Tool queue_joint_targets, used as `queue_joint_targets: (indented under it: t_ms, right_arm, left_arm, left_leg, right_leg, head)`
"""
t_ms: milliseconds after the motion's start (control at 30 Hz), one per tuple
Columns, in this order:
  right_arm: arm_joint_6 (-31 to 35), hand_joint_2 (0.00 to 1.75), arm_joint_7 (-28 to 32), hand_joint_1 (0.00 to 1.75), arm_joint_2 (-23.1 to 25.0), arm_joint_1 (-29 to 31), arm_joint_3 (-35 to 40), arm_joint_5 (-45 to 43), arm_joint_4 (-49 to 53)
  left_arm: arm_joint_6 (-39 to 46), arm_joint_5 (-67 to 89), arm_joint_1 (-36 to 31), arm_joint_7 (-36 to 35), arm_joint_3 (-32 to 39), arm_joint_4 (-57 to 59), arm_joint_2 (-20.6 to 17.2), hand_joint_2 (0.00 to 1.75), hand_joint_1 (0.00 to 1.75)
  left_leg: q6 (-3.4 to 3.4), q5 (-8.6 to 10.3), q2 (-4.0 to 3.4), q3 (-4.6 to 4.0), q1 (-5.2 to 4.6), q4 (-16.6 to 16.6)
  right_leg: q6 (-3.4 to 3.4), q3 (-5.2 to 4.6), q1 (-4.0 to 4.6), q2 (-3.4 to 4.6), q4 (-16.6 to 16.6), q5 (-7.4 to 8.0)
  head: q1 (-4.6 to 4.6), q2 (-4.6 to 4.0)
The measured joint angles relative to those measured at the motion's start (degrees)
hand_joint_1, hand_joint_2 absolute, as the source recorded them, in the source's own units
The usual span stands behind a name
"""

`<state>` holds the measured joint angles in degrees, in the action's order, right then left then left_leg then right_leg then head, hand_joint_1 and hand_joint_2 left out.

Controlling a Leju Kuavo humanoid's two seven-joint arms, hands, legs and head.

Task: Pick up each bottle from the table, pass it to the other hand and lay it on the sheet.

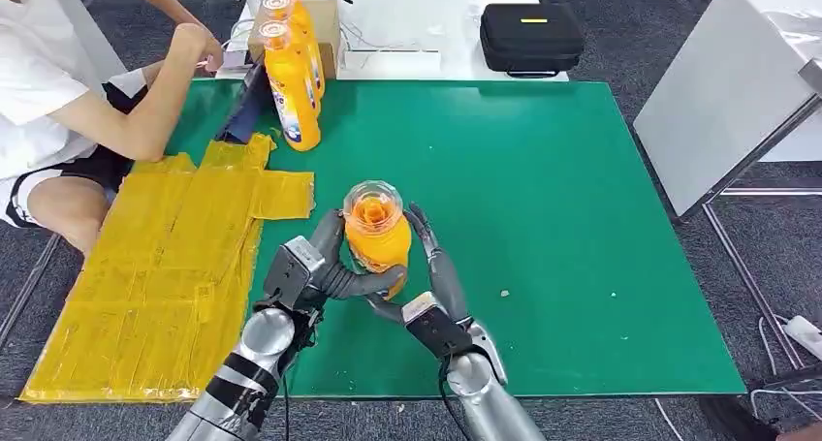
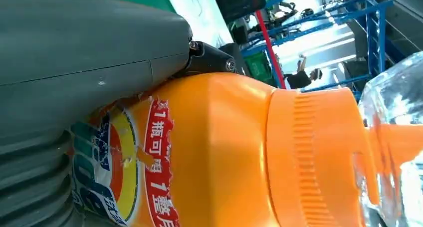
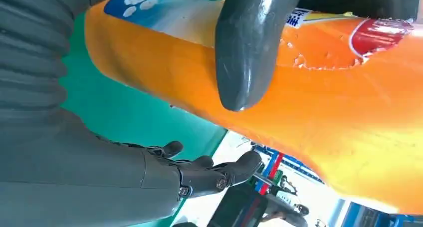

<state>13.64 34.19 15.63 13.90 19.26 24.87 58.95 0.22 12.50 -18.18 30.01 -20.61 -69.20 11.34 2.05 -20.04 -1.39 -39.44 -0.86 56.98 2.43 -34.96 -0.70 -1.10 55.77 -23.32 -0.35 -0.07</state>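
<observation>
An orange bottle (image 1: 376, 233) with a clear cap stands upright above the green mat (image 1: 582, 247), between both hands. My left hand (image 1: 310, 271) grips its left side, thumb wrapped across the lower front. In the left wrist view the bottle (image 2: 224, 152) lies tight against my left hand (image 2: 75, 52). My right hand (image 1: 436, 286) stands on the bottle's right side. In the right wrist view a grey thumb (image 3: 244, 52) rests on the bottle (image 3: 324, 112), while the right hand's (image 3: 75, 162) dark fingers (image 3: 209, 172) stretch straight, apart from it. The yellow sheet (image 1: 165, 276) lies to the left.
Several more orange bottles (image 1: 291, 82) stand at the mat's far left corner by a cardboard box (image 1: 325, 24). A person (image 1: 58, 92) sits at the far left, one arm reaching toward them. A black case (image 1: 530, 36) lies on the far table; a white table (image 1: 717, 92) stands right.
</observation>
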Motion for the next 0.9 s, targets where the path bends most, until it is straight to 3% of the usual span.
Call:
queue_joint_targets:
  t_ms: [67, 233, 400, 500, 567, 767, 900]
  right_arm:
    - [0.02, 1.75, 0.02, 0.00, -0.06, -0.16, -0.04, -0.13, 0.35]
    - [0.08, 1.75, -0.79, 0.00, -1.11, -3.80, -0.59, -1.42, 9.32]
    - [0.68, 1.75, -1.47, 0.00, -2.45, -6.59, -0.85, -3.16, 18.59]
    - [-0.48, 1.75, -1.62, 0.00, -2.91, -7.28, -0.94, -7.96, 22.63]
    - [-1.34, 1.75, -2.65, 0.00, -3.24, -7.31, -1.03, -10.04, 24.90]
    - [-1.55, 1.75, -2.49, 0.00, -4.28, -8.22, -2.38, -13.24, 29.83]
    - [-1.38, 1.75, -2.21, 0.00, -4.63, -9.06, -2.58, -13.16, 31.85]
  left_arm:
    - [2.17, 1.84, -0.03, 0.00, 0.00, -0.06, -0.04, 1.75, 1.75]
    - [19.71, 16.55, 0.00, -2.71, 1.76, -2.32, -1.40, 1.75, 1.75]
    - [38.35, 51.97, -2.08, -14.21, 6.66, -0.84, -3.47, 1.75, 1.75]
    - [39.06, 72.91, -6.75, -31.37, 8.41, 6.70, -5.77, 1.75, 1.75]
    - [39.26, 76.63, -9.59, -38.13, 8.41, 13.74, -7.72, 1.75, 1.75]
    - [39.43, 77.15, -14.02, -44.24, 8.44, 29.37, -12.21, 1.75, 1.75]
    - [39.28, 77.15, -15.91, -44.61, 8.81, 35.50, -13.95, 1.75, 1.75]
  left_leg:
    - [0.00, 0.00, 0.01, 0.00, 0.00, 0.00]
    - [0.00, -0.01, 0.01, -0.02, 0.00, 0.00]
    - [-0.01, 0.00, 0.02, -0.01, 0.02, -0.01]
    - [-0.07, 0.05, 0.00, 0.01, 0.02, -0.02]
    - [-0.09, 0.06, -0.19, 0.01, 0.02, -0.02]
    - [-0.03, 0.14, -0.30, -0.01, 0.01, -0.01]
    - [-0.04, 0.13, -0.30, -0.04, 0.01, -0.01]
  right_leg:
    - [0.00, 0.01, 0.00, 0.00, 0.00, 0.00]
    - [0.00, 0.00, 0.01, 0.00, 0.00, 0.00]
    - [-0.02, -0.03, 0.02, -0.01, 0.00, -0.02]
    - [-0.06, -0.04, 0.02, 0.00, 0.01, -0.01]
    - [-0.21, -0.13, 0.04, 0.11, 0.01, 0.17]
    - [-0.22, -0.14, 0.03, 0.18, 0.02, 0.17]
    - [-0.22, -0.17, 0.03, 0.18, 0.02, 0.15]
  head:
    - [0.00, 0.00]
    - [0.02, 0.00]
    - [0.02, 0.00]
    - [0.04, 0.00]
    - [0.00, 0.00]
    - [0.02, 0.02]
    - [0.02, 0.00]
